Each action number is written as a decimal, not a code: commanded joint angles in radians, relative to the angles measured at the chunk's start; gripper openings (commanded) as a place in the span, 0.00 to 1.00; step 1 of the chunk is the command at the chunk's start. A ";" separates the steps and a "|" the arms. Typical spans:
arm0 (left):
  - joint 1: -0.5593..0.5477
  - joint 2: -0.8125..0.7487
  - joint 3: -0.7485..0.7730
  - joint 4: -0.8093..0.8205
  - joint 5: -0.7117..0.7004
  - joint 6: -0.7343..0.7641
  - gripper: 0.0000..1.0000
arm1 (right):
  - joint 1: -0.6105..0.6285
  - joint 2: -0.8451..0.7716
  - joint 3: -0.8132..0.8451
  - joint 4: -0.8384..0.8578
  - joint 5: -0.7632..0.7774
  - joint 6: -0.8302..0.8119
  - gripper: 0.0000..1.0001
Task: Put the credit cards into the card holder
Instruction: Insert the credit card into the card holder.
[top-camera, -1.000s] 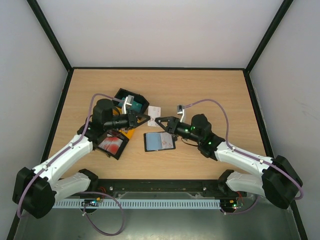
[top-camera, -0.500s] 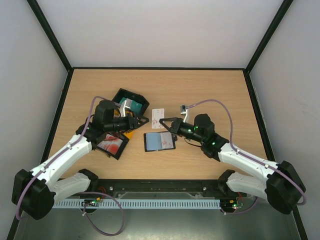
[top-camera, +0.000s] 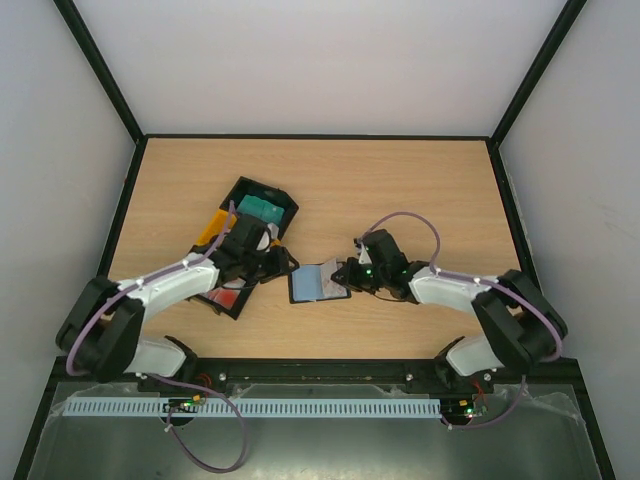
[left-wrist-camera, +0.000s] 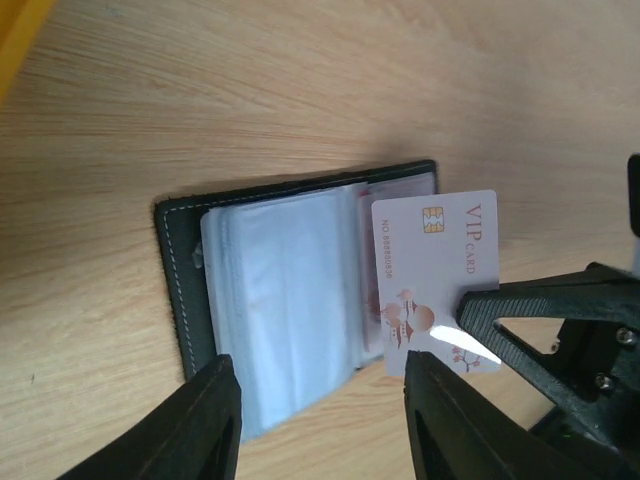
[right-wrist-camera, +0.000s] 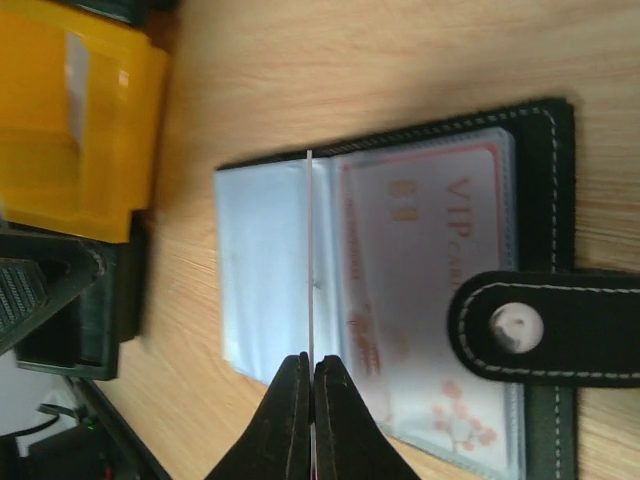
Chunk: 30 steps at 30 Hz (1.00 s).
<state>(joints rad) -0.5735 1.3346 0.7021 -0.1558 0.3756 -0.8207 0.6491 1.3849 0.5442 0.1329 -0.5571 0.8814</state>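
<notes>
The black card holder lies open on the table, its clear sleeves facing up. One sleeve holds a white VIP card, and the clasp strap lies across the right side. My right gripper is shut on another white credit card, which stands edge-on over the sleeves near the fold. My left gripper hovers open just beside the holder's near edge, with nothing between its fingers. A teal card rests in a black tray.
A black tray with the teal card sits behind the left arm, a yellow tray beside it. Another black tray holding a red card lies under the left arm. Black-framed walls enclose the table.
The left gripper let go of the white card and opened. The right gripper shut on the card and carried it down onto the open holder. Both arms drew nearer the holder.
</notes>
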 joint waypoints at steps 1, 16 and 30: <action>-0.021 0.087 -0.022 0.115 -0.009 -0.019 0.44 | -0.005 0.088 0.052 -0.020 -0.057 -0.053 0.02; -0.039 0.249 -0.044 0.122 -0.068 -0.054 0.24 | -0.005 0.171 0.063 0.034 -0.115 -0.068 0.02; -0.082 0.138 -0.012 0.014 -0.142 -0.066 0.31 | -0.005 0.113 0.011 0.101 -0.069 -0.020 0.02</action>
<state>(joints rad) -0.6346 1.5318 0.6773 -0.0559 0.2852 -0.8783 0.6472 1.5269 0.5690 0.1921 -0.6491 0.8429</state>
